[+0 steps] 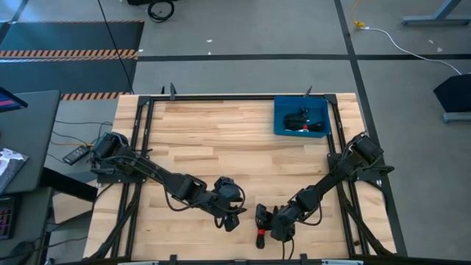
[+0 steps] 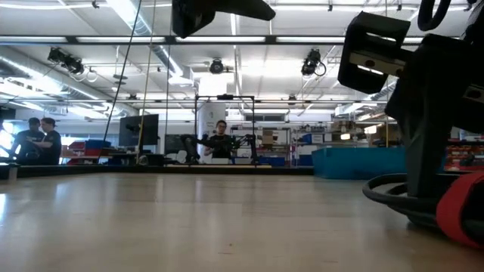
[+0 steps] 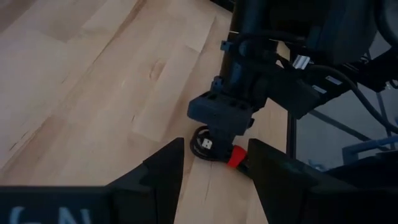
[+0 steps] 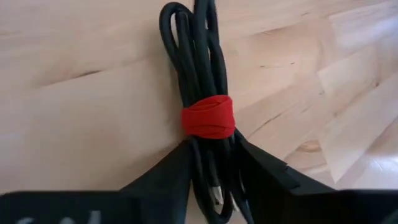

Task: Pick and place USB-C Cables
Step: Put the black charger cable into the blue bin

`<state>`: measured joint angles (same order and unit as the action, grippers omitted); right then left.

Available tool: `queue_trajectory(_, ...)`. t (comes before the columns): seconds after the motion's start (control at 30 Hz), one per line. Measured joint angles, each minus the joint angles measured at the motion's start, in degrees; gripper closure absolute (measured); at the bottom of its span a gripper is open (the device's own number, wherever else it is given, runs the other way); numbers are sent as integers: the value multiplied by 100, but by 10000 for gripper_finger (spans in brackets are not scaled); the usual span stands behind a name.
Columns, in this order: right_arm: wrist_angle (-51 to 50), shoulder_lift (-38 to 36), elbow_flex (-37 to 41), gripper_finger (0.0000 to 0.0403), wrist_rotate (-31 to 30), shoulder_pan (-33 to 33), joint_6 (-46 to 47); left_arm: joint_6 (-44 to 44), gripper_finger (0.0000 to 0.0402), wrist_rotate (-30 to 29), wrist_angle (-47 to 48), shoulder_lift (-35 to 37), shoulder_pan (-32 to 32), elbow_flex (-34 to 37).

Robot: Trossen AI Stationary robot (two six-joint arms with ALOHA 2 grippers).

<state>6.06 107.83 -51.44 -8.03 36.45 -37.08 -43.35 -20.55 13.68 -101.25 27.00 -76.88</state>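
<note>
A black coiled USB-C cable with a red tie band (image 4: 208,117) lies on the wood near the table's near edge (image 1: 260,234). My right gripper (image 4: 214,163) stands over it, pointing down, shut on the bundle. My left gripper (image 3: 214,171) is open just to the table's left of the cable (image 3: 205,142) and touches nothing (image 1: 234,219). More coiled cables (image 1: 305,121) lie in the blue tray (image 1: 280,118) at the far right. In the low view the cable's black loop (image 2: 386,195) and red band (image 2: 463,208) show at the right. My right gripper pinches the cable bundle between its two fingers, on the black strands (image 4: 211,171) just beside the red tie band. The fingers (image 4: 177,171) come from above, pointing down, one on each side of the bundle. The cable's looped end (image 2: 386,195) lies on the table.
The blue tray sits by the table's far right corner, well away from both grippers. Bare wood (image 1: 221,147) stretches between the grippers and the tray. A black frame (image 1: 221,98) borders the table. People stand in the room far beyond the table.
</note>
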Motion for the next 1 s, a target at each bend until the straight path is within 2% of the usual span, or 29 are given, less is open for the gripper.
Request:
queue_trajectory(0.17, -39, -5, -3, 310, 0, 2, -4, -2, 216, -1, -1, 0, 26, 1)
queue_trajectory(0.3, -126, -33, -2, 310, -105, -37, -2, 5, 216, -1, -2, 0, 24, 1)
queue_trajectory(0.5, -382, -128, 9, 310, -581, -223, 23, 48, 216, -1, -10, 0, 24, 2)
queue_trajectory(0.7, -767, -460, 20, 310, -714, -638, 551, 64, 216, -106, -105, 0, 23, 1)
queue_trajectory(0.83, -1157, -831, 20, 310, -810, -1041, 960, 465, 216, -175, -495, 0, 17, 0)
queue_trajectory(1.0, -1771, -1313, 20, 310, -843, -1658, 1429, 1390, 216, -194, -1218, 0, 17, 0)
